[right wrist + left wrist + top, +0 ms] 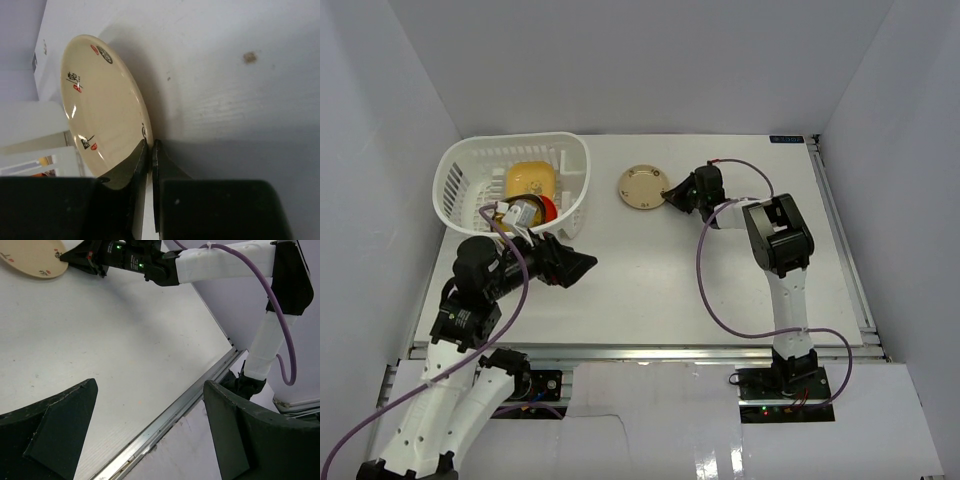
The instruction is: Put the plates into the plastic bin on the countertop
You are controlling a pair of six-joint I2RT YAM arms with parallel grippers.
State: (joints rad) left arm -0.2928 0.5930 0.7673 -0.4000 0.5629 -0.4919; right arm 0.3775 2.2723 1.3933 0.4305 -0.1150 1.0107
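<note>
A round cream plate (643, 187) with small red and black marks lies on the white countertop (650, 280), right of the white plastic bin (460, 165). My right gripper (672, 194) is shut on the plate's right rim; in the right wrist view the plate (100, 110) is tilted with its rim pinched between my fingers (141, 165). The bin holds a yellow plate (530, 180), an orange-red one (550, 207) and others partly hidden. My left gripper (582, 266) is open and empty, just in front of the bin. The plate also shows in the left wrist view (35, 260).
A metal edge rail (640, 350) runs along the near side and another (840, 240) along the right side. White walls enclose the table on three sides. Purple cables loop from both arms.
</note>
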